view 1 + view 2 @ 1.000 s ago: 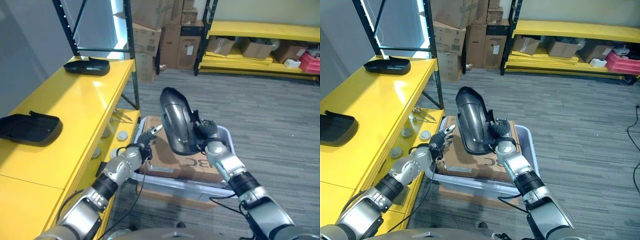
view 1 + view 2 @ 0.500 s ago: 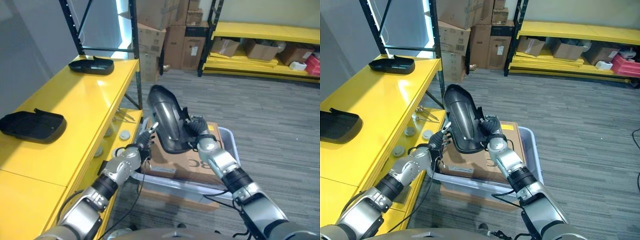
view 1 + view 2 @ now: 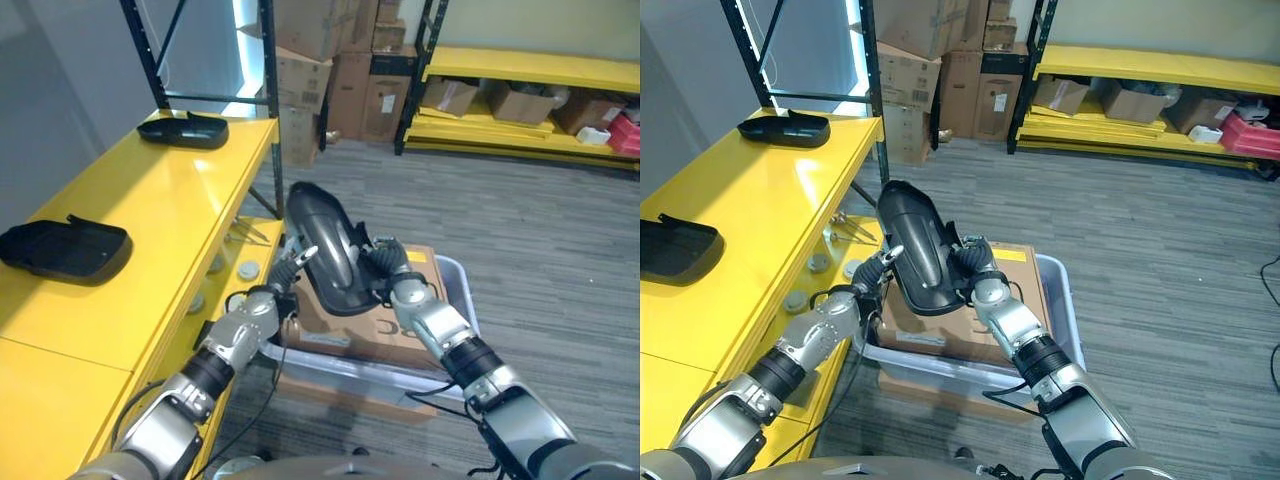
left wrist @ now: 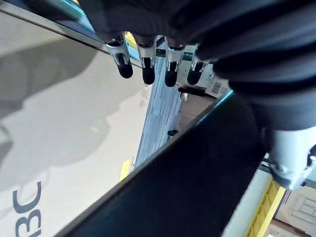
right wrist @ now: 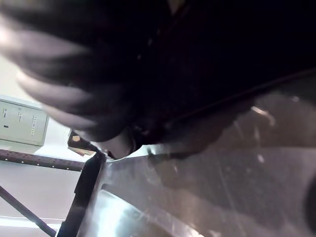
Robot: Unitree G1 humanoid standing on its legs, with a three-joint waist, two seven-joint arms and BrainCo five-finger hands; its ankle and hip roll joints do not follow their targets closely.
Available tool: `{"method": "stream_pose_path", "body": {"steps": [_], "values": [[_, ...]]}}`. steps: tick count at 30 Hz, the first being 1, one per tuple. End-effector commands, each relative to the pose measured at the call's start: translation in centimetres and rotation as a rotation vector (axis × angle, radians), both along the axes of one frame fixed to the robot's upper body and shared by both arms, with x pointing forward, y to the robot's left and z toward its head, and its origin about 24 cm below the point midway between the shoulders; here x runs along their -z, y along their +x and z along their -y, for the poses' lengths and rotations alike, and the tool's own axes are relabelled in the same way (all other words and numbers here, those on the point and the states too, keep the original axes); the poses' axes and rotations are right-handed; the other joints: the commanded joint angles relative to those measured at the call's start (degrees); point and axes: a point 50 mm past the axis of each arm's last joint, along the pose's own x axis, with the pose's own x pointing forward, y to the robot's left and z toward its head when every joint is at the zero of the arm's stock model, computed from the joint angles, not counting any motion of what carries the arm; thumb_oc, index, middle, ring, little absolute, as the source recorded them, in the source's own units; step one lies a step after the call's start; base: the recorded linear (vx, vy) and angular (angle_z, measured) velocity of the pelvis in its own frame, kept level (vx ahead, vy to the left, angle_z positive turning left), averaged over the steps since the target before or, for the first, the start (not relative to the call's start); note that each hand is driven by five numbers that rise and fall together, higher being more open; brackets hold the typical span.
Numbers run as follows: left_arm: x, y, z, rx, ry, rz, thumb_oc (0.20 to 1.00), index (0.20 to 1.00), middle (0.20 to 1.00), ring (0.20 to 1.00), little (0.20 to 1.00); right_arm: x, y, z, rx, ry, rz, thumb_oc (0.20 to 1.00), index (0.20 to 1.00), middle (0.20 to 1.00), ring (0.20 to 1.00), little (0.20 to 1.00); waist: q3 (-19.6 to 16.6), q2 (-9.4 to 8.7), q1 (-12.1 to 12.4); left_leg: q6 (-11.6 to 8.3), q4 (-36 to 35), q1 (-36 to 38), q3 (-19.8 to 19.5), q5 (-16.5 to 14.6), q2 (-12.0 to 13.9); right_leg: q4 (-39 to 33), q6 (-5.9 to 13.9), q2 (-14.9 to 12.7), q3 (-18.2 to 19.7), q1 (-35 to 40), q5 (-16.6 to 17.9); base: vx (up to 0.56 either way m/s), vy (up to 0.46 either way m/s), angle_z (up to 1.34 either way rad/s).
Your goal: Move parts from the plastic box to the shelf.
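Right hand gripping black part above plastic box, left hand open beside

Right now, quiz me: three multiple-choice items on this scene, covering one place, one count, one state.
1. Where is the black part that the right hand holds?
A. above the plastic box
B. on the floor
C. on the far rack

2. How many black parts lie on the yellow shelf?
A. none
B. two
C. five

3. The left hand has its fingers:
A. straight
B. wrapped round a cable
C. pinching a washer

Key: 1 A, it hangs over the box's cardboard; 2 B, one near, one far; 3 A, its fingers reach up beside the part.
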Motion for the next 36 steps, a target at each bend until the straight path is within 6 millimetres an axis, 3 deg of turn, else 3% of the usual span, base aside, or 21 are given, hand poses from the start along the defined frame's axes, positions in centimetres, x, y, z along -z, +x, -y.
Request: {"method": "stream_pose_path", "body": {"steps": [1,2,3,4,5,17,26,27,28,36], "values": [[-2.1,1.5,2.0,0.020,-0.018,0.100,1.000,1.000,1.000,1.000,1.000,-6.0,2.0,-2.0,-0.069,0.071,0.229,0.200,0.200,0.200,0.200,0.200,-1.76,0.27,1.49,-0.94,4.52,-0.69,-1.52,-5.45,1.76,1.17,4.17,-1.51,-2.65,-0.59,-1.81,0.00,0.000,0.00],[-2.1,1.5,2.0,0.019,-0.017,0.100,1.000,1.000,1.000,1.000,1.000,-6.1,2.0,-2.0,-0.070,0.071,0.229,0.200,0.200,0.200,0.200,0.200,-1.74,0.24,1.50,-0.95,4.48,-0.68,-1.52,-5.47,1.75,1.11,4.18,-1.51,-2.68,-0.55,-1.81,0.00,0.000,0.00],[-2.0,1.5,2.1,0.019,-0.012,0.096,0.539,0.539,0.539,0.539,0.539,-6.1,2.0,-2.0,-0.071,0.070,0.232,0.200,0.200,0.200,0.200,0.200,-1.66,0.25,1.52,-0.92,4.45,-0.66,-1.59,-5.46,1.73,1.11,4.14,-1.49,-2.66,-0.53,-1.80,0.00,0.000,0.00],[-1.9,1.4,2.1,0.013,-0.007,0.094,0.253,0.253,0.253,0.253,0.253,-6.1,2.1,-2.0,-0.070,0.072,0.232,0.200,0.200,0.200,0.200,0.200,-1.60,0.22,1.56,-0.91,4.49,-0.65,-1.60,-5.46,1.75,1.14,4.13,-1.51,-2.69,-0.51,-1.80,0.00,0.000,0.00],[-1.8,1.4,2.0,0.007,-0.002,0.093,0.200,0.200,0.200,0.200,0.200,-6.1,2.0,-2.1,-0.069,0.075,0.231,0.200,0.200,0.200,0.200,0.200,-1.58,0.20,1.58,-0.91,4.48,-0.63,-1.60,-5.48,1.77,1.16,4.13,-1.51,-2.73,-0.50,-1.82,0.00,0.000,0.00],[-2.0,1.5,2.3,-0.032,0.025,0.117,0.200,0.200,0.200,0.200,0.200,-6.5,1.5,-3.8,-0.088,0.310,0.220,0.200,0.200,0.200,0.200,0.200,-1.04,0.16,1.45,-1.02,4.08,-0.21,-1.92,-5.30,1.69,1.10,4.05,-1.38,-2.68,-0.22,-1.80,0.00,0.000,0.00],[-2.9,1.8,2.4,-0.075,0.025,0.204,0.200,0.200,0.200,0.200,0.200,-5.7,1.0,-4.8,-0.110,0.490,0.160,0.200,0.200,0.200,0.200,0.200,-1.14,0.00,1.30,-0.93,3.72,-0.08,-1.91,-5.10,1.64,0.88,4.00,-1.39,-2.93,-0.05,-1.85,0.00,0.000,0.00],[-3.1,1.9,2.4,-0.083,0.033,0.222,0.200,0.200,0.200,0.200,0.200,-5.7,1.0,-4.9,-0.102,0.503,0.157,0.934,0.934,0.934,0.934,0.934,-1.14,-0.07,1.27,-0.92,3.70,-0.05,-1.90,-5.07,1.66,0.90,3.95,-1.34,-2.87,-0.03,-1.89,0.00,0.000,0.00],[-3.1,2.0,2.3,-0.088,0.036,0.233,0.200,0.200,0.200,0.200,0.200,-5.7,1.0,-4.9,-0.091,0.518,0.158,1.000,1.000,1.000,1.000,1.000,-1.16,-0.10,1.25,-0.93,3.74,-0.07,-1.93,-5.02,1.66,0.98,3.90,-1.30,-2.82,-0.05,-1.92,0.00,0.000,0.00],[-3.5,2.0,1.9,-0.131,0.034,0.251,0.200,0.200,0.200,0.200,0.200,-7.0,0.8,-4.6,-0.027,0.601,0.230,1.000,1.000,1.000,1.000,1.000,-0.95,0.13,0.97,-1.05,3.66,-0.01,-1.92,-5.00,1.75,1.04,3.85,-1.19,-2.45,-0.16,-2.00,0.00,0.000,0.00]]}}
